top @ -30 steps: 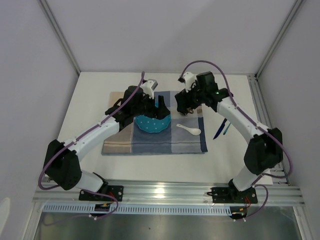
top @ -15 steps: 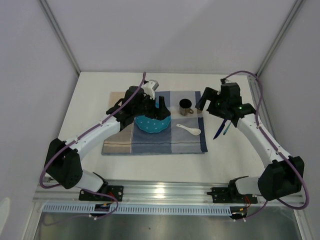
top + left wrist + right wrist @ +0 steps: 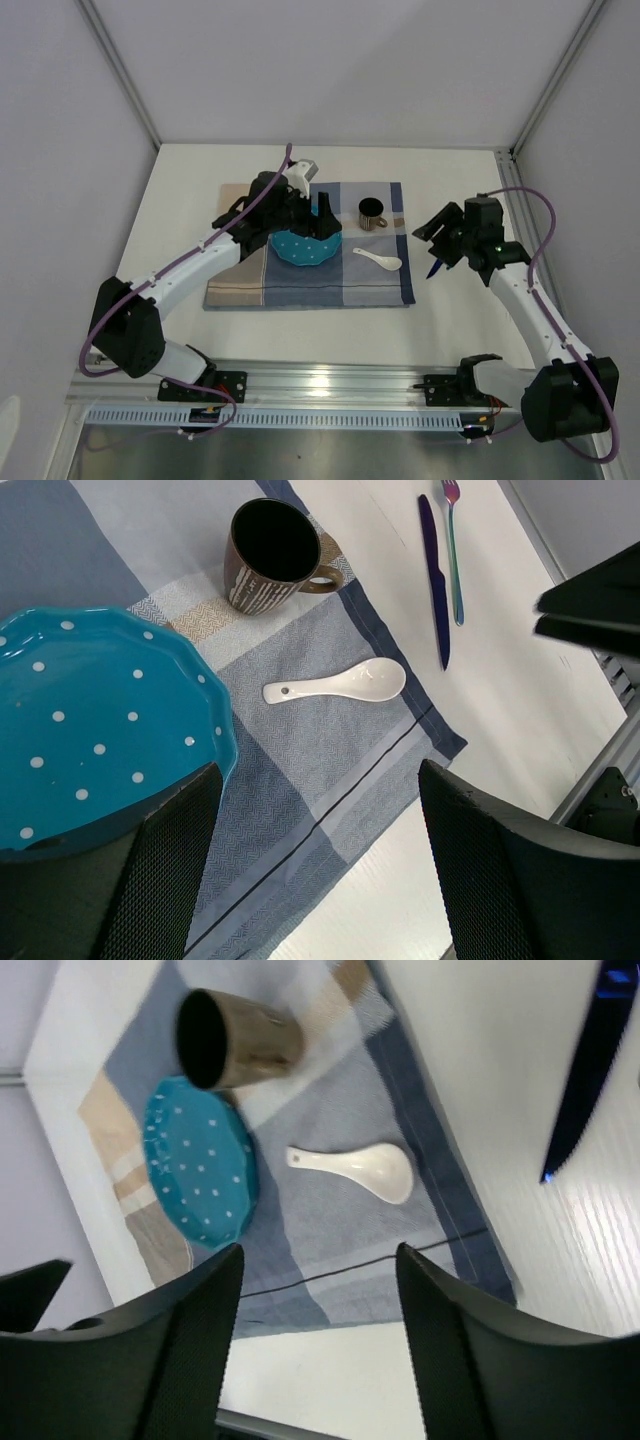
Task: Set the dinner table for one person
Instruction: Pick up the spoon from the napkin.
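Note:
On the white dinner table (image 3: 180, 200) lies a blue-and-beige checked placemat (image 3: 350, 285). It carries a teal dotted plate (image 3: 300, 250), a dark mug (image 3: 371, 212) standing upright and a white spoon (image 3: 379, 260). My left gripper (image 3: 322, 222) hangs open over the plate's right rim; in the left wrist view the left gripper (image 3: 318, 780) holds nothing. My right gripper (image 3: 437, 233) is open and empty, above the bare table just right of the placemat. A blue knife (image 3: 432, 575) and a fork (image 3: 452, 550) lie there side by side.
Silver rails (image 3: 515, 200) edge the table on the right and at the near side. White walls close in the back and both sides. In the top view the right arm covers most of the knife and fork.
My right gripper has drawn back from the mug to the right and nearer, leaving the mug standing on the placemat. Its jaws have narrowed a little. The left arm has not moved.

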